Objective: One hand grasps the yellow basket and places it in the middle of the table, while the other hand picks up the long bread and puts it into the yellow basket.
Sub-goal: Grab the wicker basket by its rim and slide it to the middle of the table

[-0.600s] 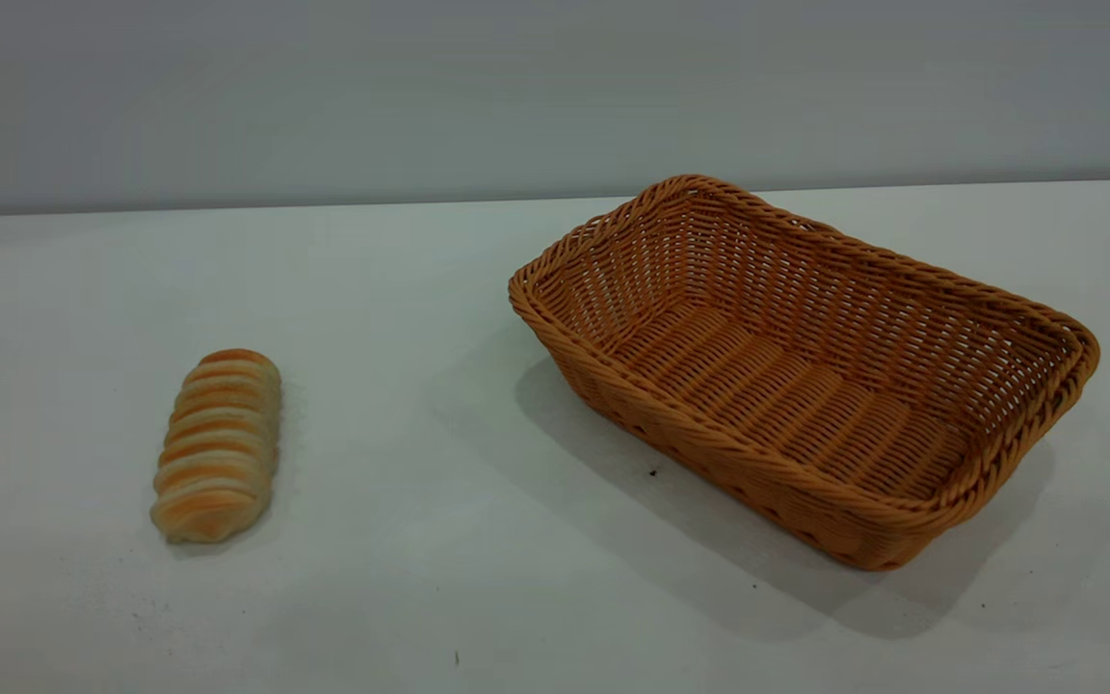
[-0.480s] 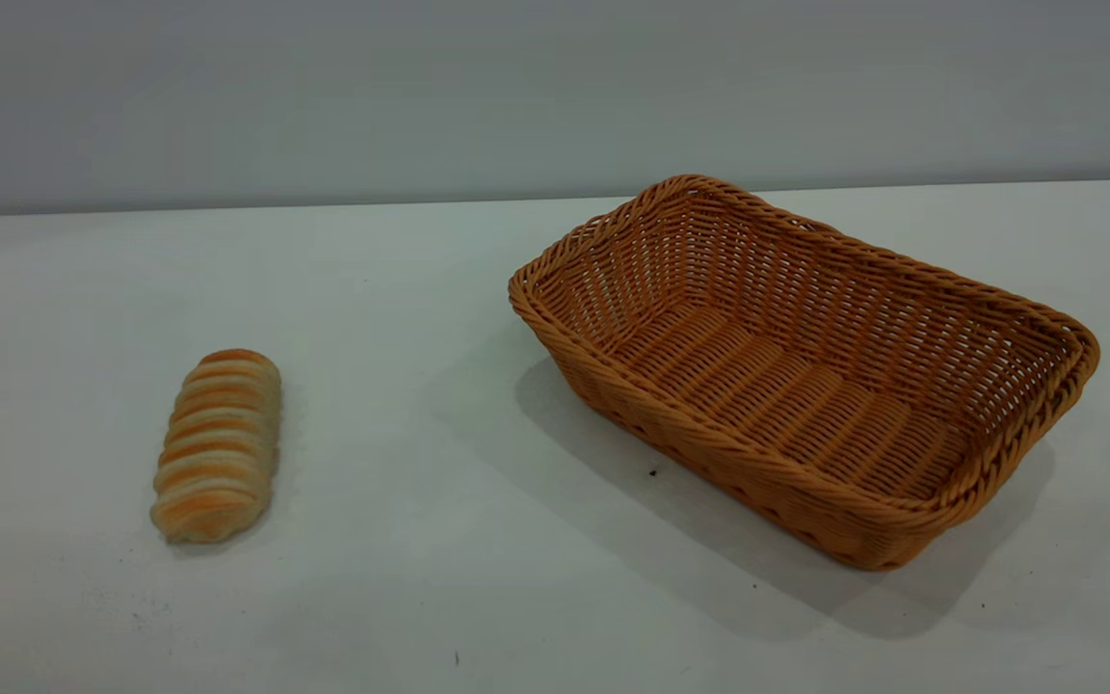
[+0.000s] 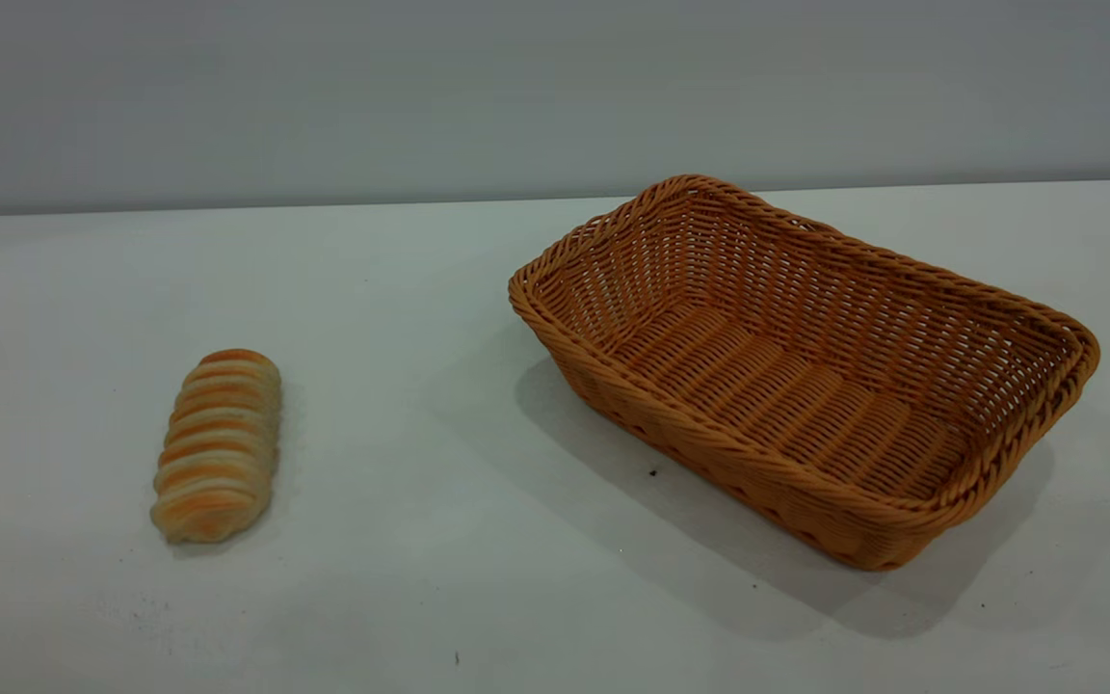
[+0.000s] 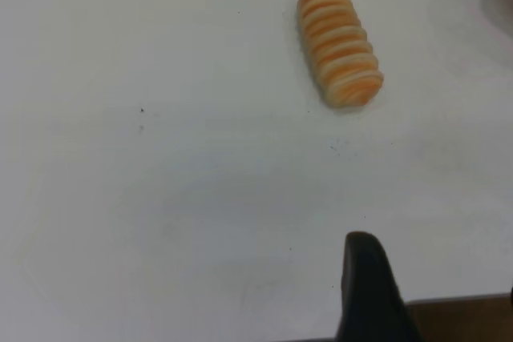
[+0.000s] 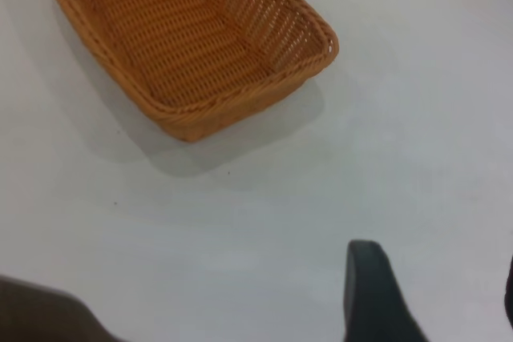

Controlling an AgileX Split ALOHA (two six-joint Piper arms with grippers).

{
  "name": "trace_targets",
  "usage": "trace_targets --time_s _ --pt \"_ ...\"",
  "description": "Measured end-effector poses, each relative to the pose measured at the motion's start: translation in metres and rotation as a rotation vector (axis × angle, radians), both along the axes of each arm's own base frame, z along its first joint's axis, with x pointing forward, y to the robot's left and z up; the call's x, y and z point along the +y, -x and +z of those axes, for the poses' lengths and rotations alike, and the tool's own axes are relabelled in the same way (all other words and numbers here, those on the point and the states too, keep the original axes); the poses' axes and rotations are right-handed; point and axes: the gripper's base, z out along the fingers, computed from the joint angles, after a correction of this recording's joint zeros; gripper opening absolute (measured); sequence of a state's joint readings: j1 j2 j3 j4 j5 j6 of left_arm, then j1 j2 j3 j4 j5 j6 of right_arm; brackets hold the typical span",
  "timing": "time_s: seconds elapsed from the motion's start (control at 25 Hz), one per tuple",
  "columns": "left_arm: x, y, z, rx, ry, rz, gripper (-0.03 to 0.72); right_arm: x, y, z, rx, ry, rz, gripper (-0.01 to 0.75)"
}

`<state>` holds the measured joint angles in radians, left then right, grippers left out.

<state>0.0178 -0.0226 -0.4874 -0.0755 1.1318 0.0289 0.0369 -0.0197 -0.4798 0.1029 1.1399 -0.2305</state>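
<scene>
The yellow basket (image 3: 806, 371) stands empty on the white table (image 3: 420, 289), right of the middle, turned at an angle. The long bread (image 3: 218, 445) lies on the table at the left, well apart from the basket. Neither arm shows in the exterior view. In the left wrist view the bread (image 4: 339, 46) lies far from my left gripper (image 4: 437, 266), which is open and empty above the bare table. In the right wrist view the basket (image 5: 192, 34) lies far from my right gripper (image 5: 437, 258), which is also open and empty.
A grey wall runs behind the table's far edge (image 3: 324, 204). A few tiny dark specks (image 3: 652, 472) dot the tabletop. A brown strip (image 4: 457, 318) shows past the table's edge in the left wrist view.
</scene>
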Motion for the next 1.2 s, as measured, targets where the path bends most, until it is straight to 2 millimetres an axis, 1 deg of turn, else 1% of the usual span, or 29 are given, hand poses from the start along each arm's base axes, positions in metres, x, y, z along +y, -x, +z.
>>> trace_targets --time_s 0.96,1.12,1.2 --pt "0.000 0.000 0.000 0.000 -0.006 -0.005 0.468 0.001 0.000 0.000 0.000 -0.011 0.007 0.431" --pt "0.000 -0.002 0.011 -0.095 -0.004 -0.009 0.468 0.003 0.000 0.001 -0.008 -0.041 0.009 0.431" --pt "-0.001 -0.005 0.013 -0.105 0.012 -0.009 0.468 0.004 -0.007 0.004 0.040 -0.063 0.009 0.431"
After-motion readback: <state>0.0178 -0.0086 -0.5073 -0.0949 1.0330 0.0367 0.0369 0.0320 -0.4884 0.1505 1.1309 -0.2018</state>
